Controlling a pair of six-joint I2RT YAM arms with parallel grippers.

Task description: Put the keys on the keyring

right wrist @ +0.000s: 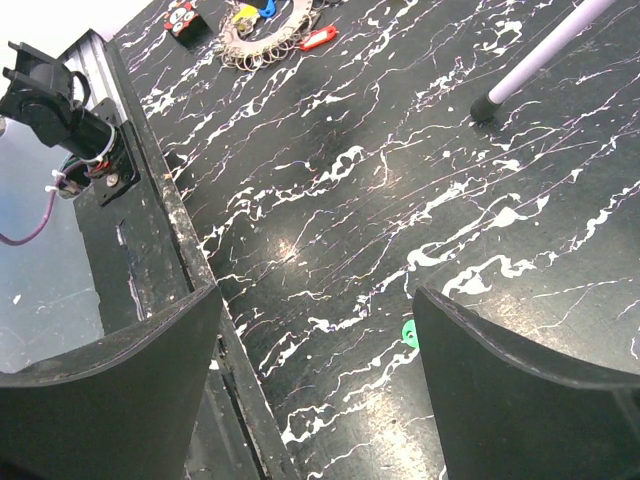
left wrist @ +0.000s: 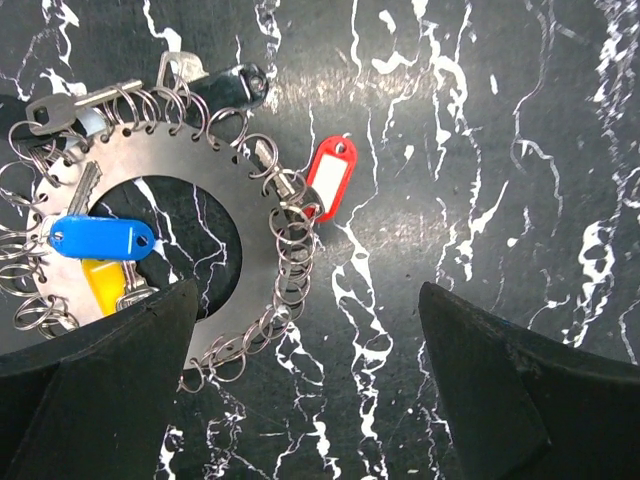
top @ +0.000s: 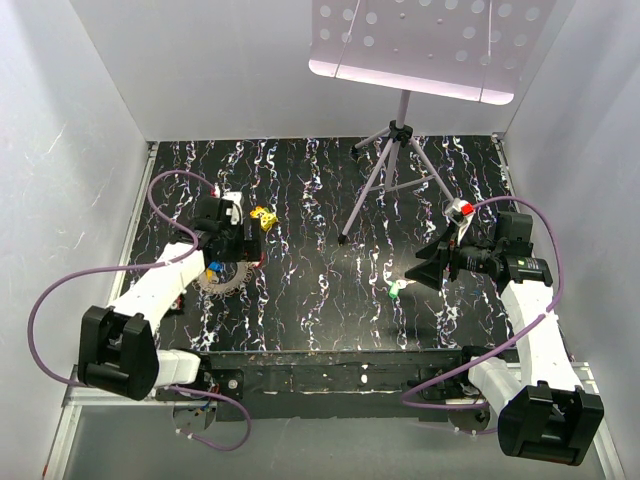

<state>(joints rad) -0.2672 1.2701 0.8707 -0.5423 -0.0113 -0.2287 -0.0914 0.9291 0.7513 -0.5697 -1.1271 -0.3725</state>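
Over the left side of the worktop [top: 310,200], the left end effector [left wrist: 308,330] hangs with its jaws spread wide and nothing between them. It looks down at an angle on the keyring [left wrist: 285,250], a chain of small wire loops strung round a flat silvery plate. Several keys already hang from those loops: a blue tag [left wrist: 100,238], a red tag [left wrist: 332,175], a yellow tag [left wrist: 103,285] partly under the blue, and a bare metal key [left wrist: 70,105] at the top left. The loops lie just ahead of the open gap, which suggests this arm is placed to steady the ring or pick out a loop.

On the right, the right end effector [right wrist: 318,310] is likewise spread and empty, tilted well above the worktop. A green key [right wrist: 408,331] lies loose some way below its fingers [right wrist: 500,380], well apart from the keyring, so this arm is probably lined up to collect it. That key looks small and flat, so pinching it will likely need care. The tripod [top: 395,160] stands farther back.
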